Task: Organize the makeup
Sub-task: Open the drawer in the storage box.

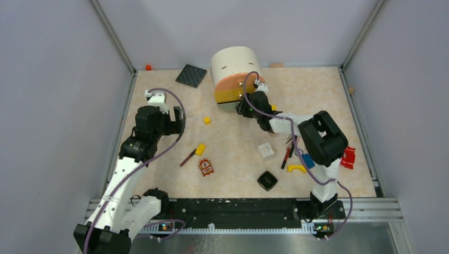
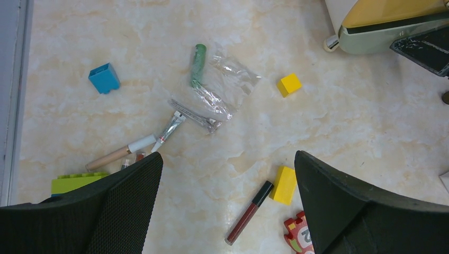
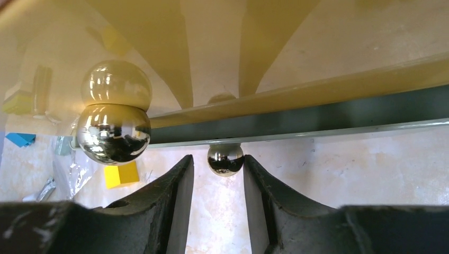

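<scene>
A dark red lip gloss stick (image 2: 249,212) with a black cap lies on the table next to a yellow block (image 2: 285,184), below my open, empty left gripper (image 2: 227,156). It also shows in the top view (image 1: 187,157). A green tube (image 2: 198,63), a clear plastic bag (image 2: 225,84), a silver tube (image 2: 169,127) and a beige stick (image 2: 114,155) lie further left. A white box (image 1: 266,151), a black compact (image 1: 267,180) and thin pencils (image 1: 288,153) lie right of centre. My right gripper (image 3: 217,161) is narrowly open, its tips on either side of a small chrome knob (image 3: 225,159) on the round organizer (image 1: 234,76).
An orange owl tile (image 1: 206,167), yellow blocks (image 1: 207,120), a blue block (image 2: 104,78) and a green block (image 2: 71,183) lie around. A black square mat (image 1: 191,75) sits at the back. A red toy (image 1: 348,157) is at the right edge. A larger chrome knob (image 3: 112,132) hangs left.
</scene>
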Tool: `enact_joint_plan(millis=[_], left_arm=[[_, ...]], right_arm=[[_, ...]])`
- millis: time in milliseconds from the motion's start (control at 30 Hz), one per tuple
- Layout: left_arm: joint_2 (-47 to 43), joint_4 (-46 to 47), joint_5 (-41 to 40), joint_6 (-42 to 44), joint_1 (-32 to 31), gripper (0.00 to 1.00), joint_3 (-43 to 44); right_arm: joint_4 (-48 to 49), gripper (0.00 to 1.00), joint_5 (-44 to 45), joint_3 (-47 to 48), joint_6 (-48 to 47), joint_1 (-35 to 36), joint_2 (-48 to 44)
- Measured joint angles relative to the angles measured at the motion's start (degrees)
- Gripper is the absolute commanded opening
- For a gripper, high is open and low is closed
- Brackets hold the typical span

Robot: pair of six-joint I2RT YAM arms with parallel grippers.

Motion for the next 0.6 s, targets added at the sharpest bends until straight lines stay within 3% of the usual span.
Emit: enact_joint_plan(millis=[300,600], left_arm=[[0.5,0.0,0.0,0.2,0.0,0.99,0.0],[0.6,0.1,0.0,0.2,0.0,0.99,0.0]], right_arm=[[0.6,0.21,-0.5,0.0,-0.5,-0.4,0.6],[5.0,0.17,-1.9,-3.6,-0.6,-0.4,-0.2]])
